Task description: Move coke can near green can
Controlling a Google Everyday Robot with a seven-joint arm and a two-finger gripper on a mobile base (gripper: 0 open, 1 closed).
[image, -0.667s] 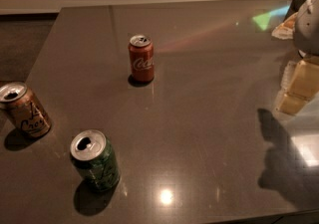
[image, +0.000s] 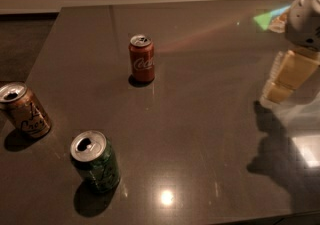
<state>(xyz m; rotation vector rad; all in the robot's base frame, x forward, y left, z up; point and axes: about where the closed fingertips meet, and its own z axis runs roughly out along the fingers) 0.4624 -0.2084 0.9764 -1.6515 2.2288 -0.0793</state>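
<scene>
The red coke can [image: 142,59] stands upright on the dark table [image: 210,134], left of the middle and towards the back. The green can [image: 96,161] stands upright near the front left, well apart from the coke can. My gripper [image: 276,94] hangs at the right edge of the camera view, with a grey-white body and pale yellow fingers [image: 292,71] pointing down well above the table. It is far to the right of the coke can and holds nothing that I can see.
A tan-orange can [image: 24,110] with dark script stands upright at the left edge of the table, behind and left of the green can. The gripper's shadow lies on the table at the front right. A pale wall runs behind the table.
The gripper has shifted slightly to the left. The three cans have not moved.
</scene>
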